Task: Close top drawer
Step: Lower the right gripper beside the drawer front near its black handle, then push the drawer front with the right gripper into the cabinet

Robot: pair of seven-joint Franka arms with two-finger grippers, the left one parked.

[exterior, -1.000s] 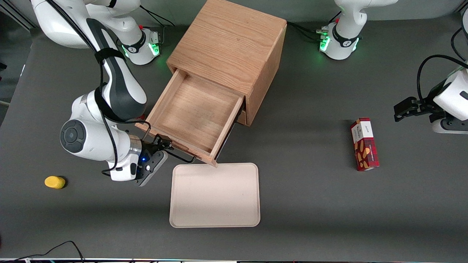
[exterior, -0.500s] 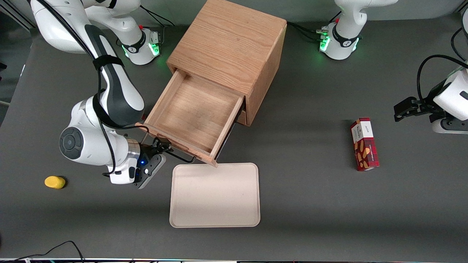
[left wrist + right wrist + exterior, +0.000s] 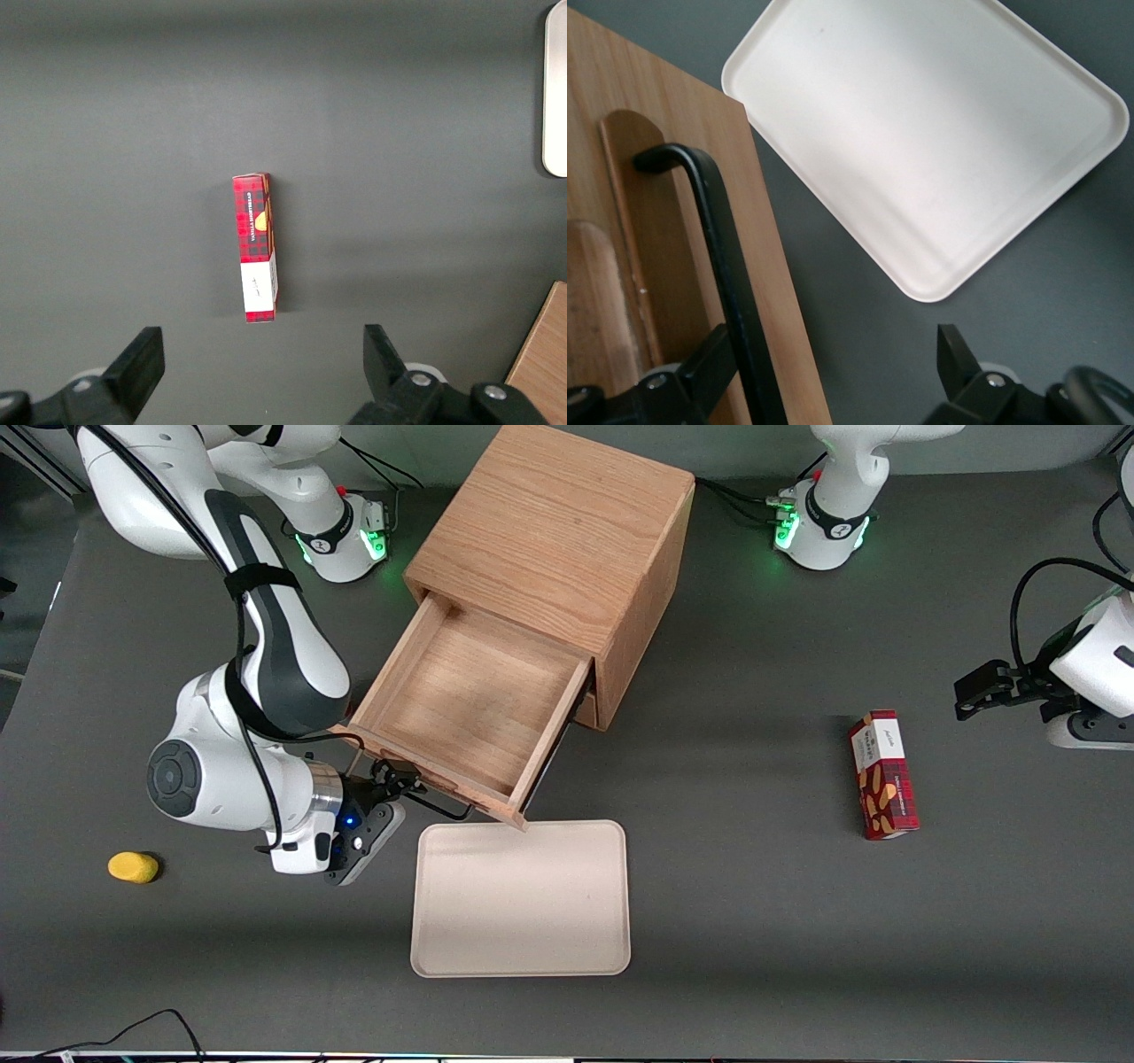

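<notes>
The top drawer (image 3: 469, 700) stands pulled far out of the oak cabinet (image 3: 558, 531), and its inside is bare wood. A thin black bar handle (image 3: 438, 806) runs along its front panel (image 3: 673, 177). My right gripper (image 3: 396, 781) is at the end of that handle nearest the working arm, level with the drawer front. It is open. In the right wrist view the handle (image 3: 722, 239) passes between the fingers of the gripper (image 3: 833, 367), close against one finger (image 3: 700, 372), and the gap to the second finger is wide.
A cream tray (image 3: 523, 899) lies just in front of the drawer, its rim near the drawer's corner; it also shows as the tray (image 3: 921, 133). A small yellow object (image 3: 133, 866) sits toward the working arm's end. A red snack box (image 3: 882, 773) lies toward the parked arm's end.
The working arm's wrist has shifted slightly. The gripper stays at the handle and the drawer has not visibly moved.
</notes>
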